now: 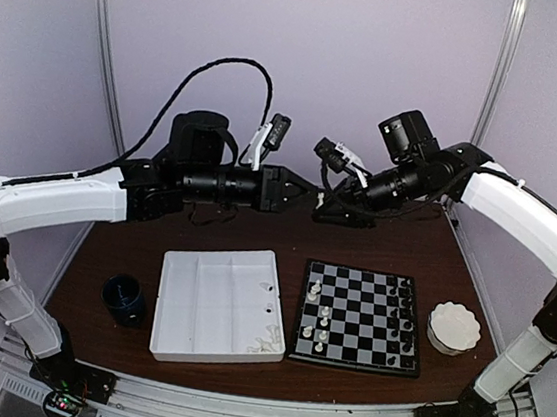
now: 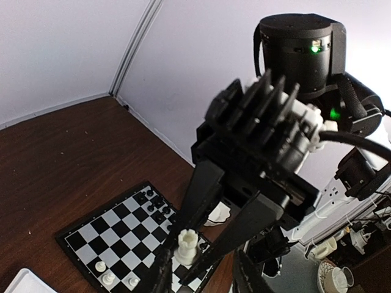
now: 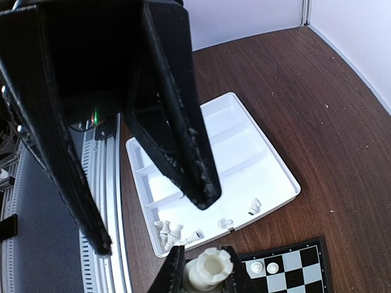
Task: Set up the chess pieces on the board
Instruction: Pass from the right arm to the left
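Both arms are raised and meet above the table's back. My right gripper is shut on a white rook (image 3: 211,268), which also shows in the left wrist view (image 2: 187,247). Its fingertips (image 3: 173,268) clamp the rook's sides. My left gripper faces it, open and empty, its long fingers (image 2: 204,189) still short of the rook. Below lies the board (image 1: 368,309), with a few white pieces (image 1: 318,319) on its left side and black pieces (image 1: 404,324) along its right side. It also shows in the left wrist view (image 2: 116,238).
A white compartmented tray (image 1: 212,302) lies left of the board, with several loose white pieces (image 3: 171,232) in its near right corner. A dark blue cup (image 1: 124,297) stands left of the tray. A white scalloped bowl (image 1: 454,327) sits right of the board.
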`<action>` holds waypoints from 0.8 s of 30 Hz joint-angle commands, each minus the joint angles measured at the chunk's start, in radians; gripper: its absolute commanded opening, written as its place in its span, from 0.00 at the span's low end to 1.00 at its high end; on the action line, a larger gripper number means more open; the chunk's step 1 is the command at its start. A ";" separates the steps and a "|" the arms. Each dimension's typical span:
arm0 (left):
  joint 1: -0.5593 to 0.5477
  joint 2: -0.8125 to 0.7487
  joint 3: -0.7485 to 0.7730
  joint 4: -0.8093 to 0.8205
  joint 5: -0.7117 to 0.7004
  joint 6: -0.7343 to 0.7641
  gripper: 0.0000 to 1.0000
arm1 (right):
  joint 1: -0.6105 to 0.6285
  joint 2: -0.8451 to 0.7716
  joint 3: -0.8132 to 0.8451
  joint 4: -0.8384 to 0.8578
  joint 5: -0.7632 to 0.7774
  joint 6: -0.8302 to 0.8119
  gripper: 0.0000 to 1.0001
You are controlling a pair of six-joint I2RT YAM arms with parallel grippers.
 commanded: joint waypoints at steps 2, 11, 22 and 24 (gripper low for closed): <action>0.021 0.029 0.046 -0.036 0.056 -0.073 0.34 | 0.022 -0.019 0.017 -0.043 0.066 -0.064 0.02; 0.021 0.081 0.108 -0.098 0.113 -0.078 0.33 | 0.048 -0.025 0.021 -0.065 0.107 -0.095 0.03; 0.021 0.100 0.120 -0.122 0.136 -0.074 0.20 | 0.068 -0.026 0.024 -0.075 0.137 -0.114 0.02; 0.020 0.102 0.120 -0.126 0.135 -0.068 0.17 | 0.072 -0.026 0.022 -0.078 0.143 -0.116 0.03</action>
